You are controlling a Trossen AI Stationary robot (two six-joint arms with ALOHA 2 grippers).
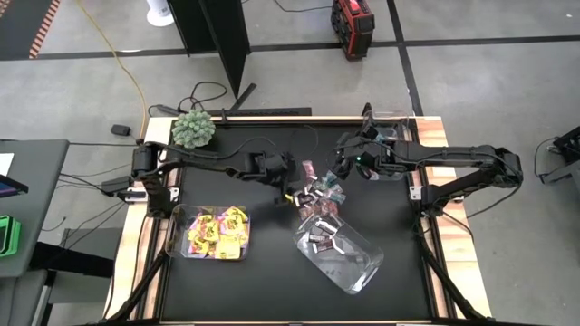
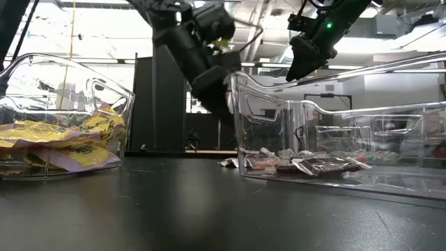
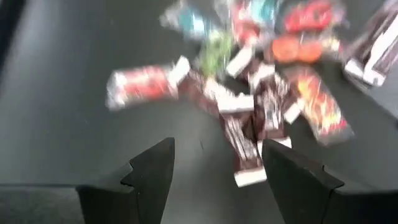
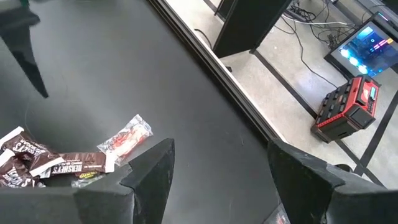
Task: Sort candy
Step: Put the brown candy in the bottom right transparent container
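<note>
A loose pile of candy (image 1: pixel 319 192) lies on the black table between my two grippers: dark brown mini bars (image 3: pixel 249 149), red-and-white wrappers (image 3: pixel 140 84) and teal-and-pink ones (image 3: pixel 193 22). My left gripper (image 3: pixel 214 162) is open and slants down just left of the pile; one brown bar lies on the table ahead of its fingers. My right gripper (image 4: pixel 217 165) is open above the pile's far right side (image 1: pixel 337 172) with nothing between its fingers. Yellow packets (image 1: pixel 217 231) fill the left clear bin (image 1: pixel 177 237). Dark bars (image 1: pixel 322 237) lie in a slanted clear bin (image 1: pixel 358 267).
A third clear bin (image 1: pixel 391 127) stands at the far right corner, behind my right arm. A fuzzy green ball plant (image 1: pixel 193 129) sits at the far left corner. In the low view the two near bins (image 2: pixel 63 118) (image 2: pixel 334 139) flank an open strip of black table.
</note>
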